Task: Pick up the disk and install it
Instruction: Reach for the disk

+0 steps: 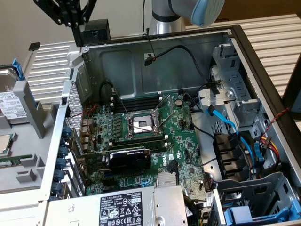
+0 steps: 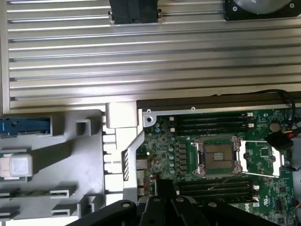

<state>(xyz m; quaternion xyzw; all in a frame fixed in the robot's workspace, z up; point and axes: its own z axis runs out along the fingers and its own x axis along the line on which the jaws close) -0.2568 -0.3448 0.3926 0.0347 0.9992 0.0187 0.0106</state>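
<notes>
One gripper, jaws shut and seemingly empty, hangs above the case; descending closed, I risk hitting the case lying below.

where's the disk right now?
Far left edge of the exterior view: the disk sits in the grey tray, just outside the open computer case.

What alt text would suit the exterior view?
An open computer case shows its green motherboard, empty processor socket and black graphics card. The disk sits in a grey holder at the exterior view's left; the black end effector hangs above the case's corner.
</notes>
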